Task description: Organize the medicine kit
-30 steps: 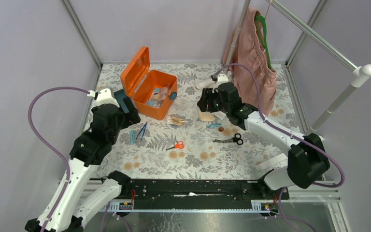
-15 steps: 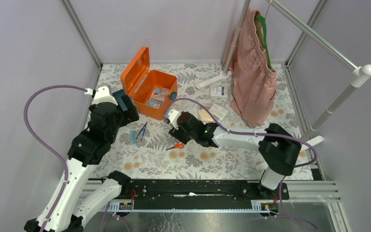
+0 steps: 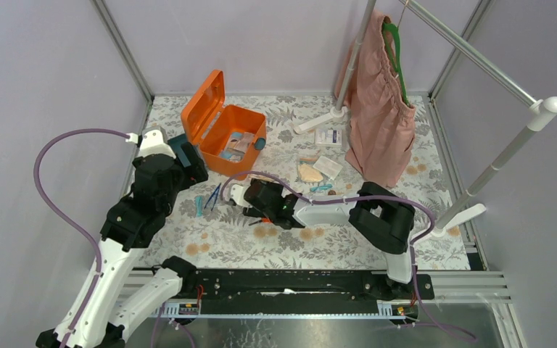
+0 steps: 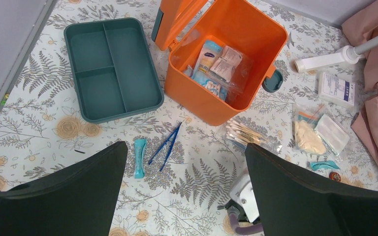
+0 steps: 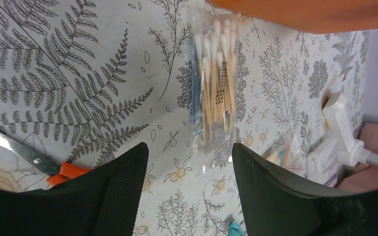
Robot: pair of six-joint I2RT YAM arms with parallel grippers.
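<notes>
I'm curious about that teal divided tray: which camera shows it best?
Left wrist: the whole teal tray shows, three empty compartments. Top view shows only a sliver behind the left arm; right wrist shows none.

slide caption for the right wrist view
Open right claw poised over a bag of cotton swabs beside the orange medicine kit, orange-handled scissors at left.

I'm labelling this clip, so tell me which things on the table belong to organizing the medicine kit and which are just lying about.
Belongs to the job:
orange medicine kit, teal insert tray, cotton swab bag, blue tweezers, orange scissors, sealed packets, white box.

Just lying about:
pink garment, green hanger, metal rack.
</notes>
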